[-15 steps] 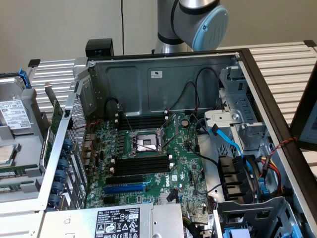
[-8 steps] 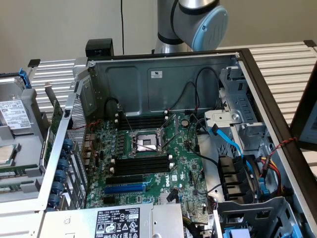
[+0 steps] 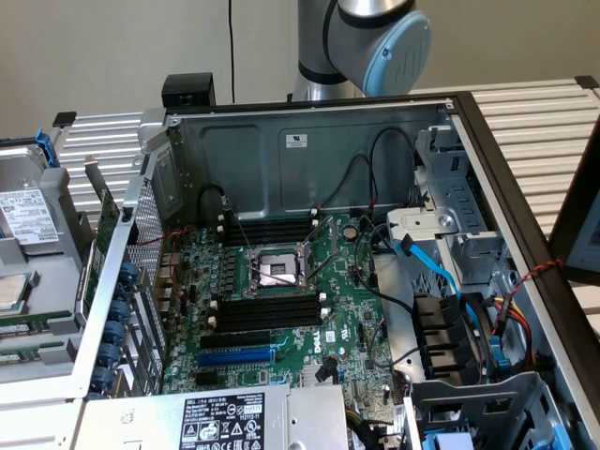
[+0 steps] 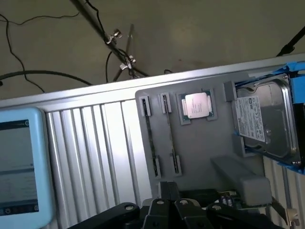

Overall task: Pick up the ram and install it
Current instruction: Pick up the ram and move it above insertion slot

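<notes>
Two thin ram sticks (image 4: pixel 149 138) (image 4: pixel 170 136) stand on edge in grey holders on a grey tray (image 4: pixel 209 143), next to a CPU chip (image 4: pixel 196 106). My gripper (image 4: pixel 174 207) is a black shape hanging above the tray's near edge, a little short of the sticks, and nothing shows in it. In the exterior view the open computer case holds the green motherboard (image 3: pixel 309 281). Its long black slots (image 3: pixel 267 314) sit below the CPU socket (image 3: pixel 277 270), with more black slots (image 3: pixel 267 230) above it. The arm (image 3: pixel 361 42) rises behind the case.
A hard drive in a blue caddy (image 4: pixel 267 124) lies on the tray beside the CPU. A light-blue tablet (image 4: pixel 19 167) rests on the ribbed metal table (image 4: pixel 95 157). Inside the case are a blue slot (image 3: pixel 236 357), loose black and blue cables (image 3: pixel 431 272) and a drive cage (image 3: pixel 459 234).
</notes>
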{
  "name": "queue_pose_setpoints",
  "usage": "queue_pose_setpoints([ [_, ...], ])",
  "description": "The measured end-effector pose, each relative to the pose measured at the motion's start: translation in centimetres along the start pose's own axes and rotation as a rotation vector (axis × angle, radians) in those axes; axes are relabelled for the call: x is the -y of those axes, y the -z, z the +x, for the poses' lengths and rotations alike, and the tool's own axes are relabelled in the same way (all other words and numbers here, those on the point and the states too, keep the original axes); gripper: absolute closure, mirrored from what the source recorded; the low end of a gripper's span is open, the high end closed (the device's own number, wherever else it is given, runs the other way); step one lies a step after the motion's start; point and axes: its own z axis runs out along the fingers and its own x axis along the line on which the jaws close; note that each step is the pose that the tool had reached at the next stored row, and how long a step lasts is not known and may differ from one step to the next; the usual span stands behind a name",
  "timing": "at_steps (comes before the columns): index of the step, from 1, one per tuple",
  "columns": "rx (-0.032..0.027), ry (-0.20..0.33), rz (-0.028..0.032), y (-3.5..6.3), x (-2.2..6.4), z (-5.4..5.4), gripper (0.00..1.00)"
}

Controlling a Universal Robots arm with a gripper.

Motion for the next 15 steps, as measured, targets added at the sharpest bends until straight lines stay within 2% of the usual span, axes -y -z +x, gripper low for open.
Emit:
queue_pose_setpoints([
  [2, 0.0011, 0.034, 0.0019, -0.2, -0.01, 0.0, 0.89],
  [11, 0.0035, 0.12, 0.0056, -1.47, -0.37, -0.2, 0.89],
  [13, 0.004, 0.135, 0.0058, -1.73, -0.56, -0.1, 0.76],
  [14, 0.0043, 0.142, 0.0062, -1.91, -0.68, -0.1, 0.76],
  [15, 0.0045, 0.147, 0.0064, -2.09, -0.8, -0.1, 0.7],
])
